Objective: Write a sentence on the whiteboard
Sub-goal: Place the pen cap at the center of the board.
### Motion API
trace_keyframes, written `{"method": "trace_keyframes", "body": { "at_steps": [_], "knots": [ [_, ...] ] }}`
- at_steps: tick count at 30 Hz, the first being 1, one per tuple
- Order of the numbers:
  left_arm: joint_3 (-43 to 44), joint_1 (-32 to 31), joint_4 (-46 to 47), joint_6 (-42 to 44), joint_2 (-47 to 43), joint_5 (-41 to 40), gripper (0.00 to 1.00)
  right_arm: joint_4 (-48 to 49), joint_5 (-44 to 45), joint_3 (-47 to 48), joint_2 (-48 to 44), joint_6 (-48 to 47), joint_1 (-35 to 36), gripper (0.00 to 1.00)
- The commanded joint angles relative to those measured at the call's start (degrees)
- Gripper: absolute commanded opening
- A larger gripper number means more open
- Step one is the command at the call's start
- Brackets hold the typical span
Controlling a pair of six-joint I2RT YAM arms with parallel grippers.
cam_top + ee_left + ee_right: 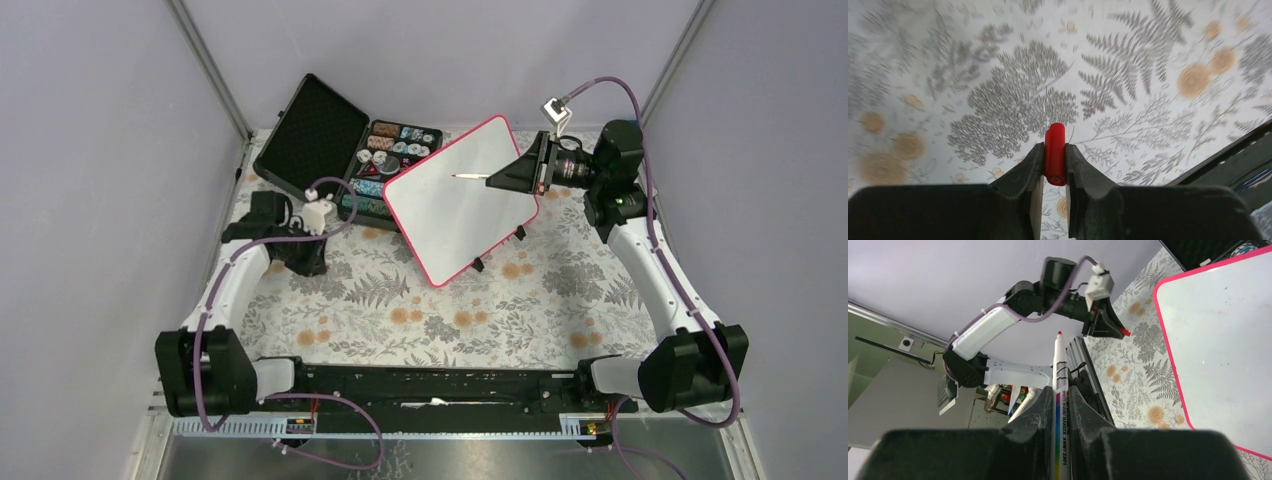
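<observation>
Near the far edge, a marker [470,176] is clamped in the right gripper [1057,399], aimed leftward across the whiteboard [455,215]; a red cap [1055,150] is pinched in the left gripper [1054,162].

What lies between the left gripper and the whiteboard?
Only bare fern-print tablecloth. In the right wrist view, nothing stands between the left gripper, shut on a red cap, and the whiteboard.

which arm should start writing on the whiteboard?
Right. The right gripper is shut on the uncapped marker, its tip over the whiteboard. The left gripper holds only the red cap, off the board, above the tablecloth.
</observation>
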Motion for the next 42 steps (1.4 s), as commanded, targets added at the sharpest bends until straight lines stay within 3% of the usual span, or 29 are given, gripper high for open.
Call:
{"method": "trace_keyframes", "body": {
  "at_steps": [1, 10, 18, 27, 42],
  "knots": [
    [-3.3, -0.1, 3.0, 6.4, 3.3, -4.6, 0.04, -1.8, -1.6, -0.7, -2.8, -4.2, -0.2, 0.00],
    [-4.2, -4.4, 8.3, 4.2, 12.6, -15.7, 0.14, -4.2, -1.7, -0.5, -2.9, -6.4, -0.2, 0.00],
    [-1.9, -8.2, 8.3, 1.3, 19.0, -24.5, 0.15, -4.4, -1.9, -0.2, -2.6, -6.9, -0.2, 0.00],
    [0.1, -8.6, 6.7, 0.4, 21.5, -23.3, 0.43, -4.7, -2.2, -0.1, -2.3, -7.2, -0.2, 0.00],
    [8.3, -7.2, -1.1, 0.5, 17.5, -18.7, 0.65, -9.1, -1.2, 0.8, -1.8, -11.7, -0.2, 0.00]
  ]
}}
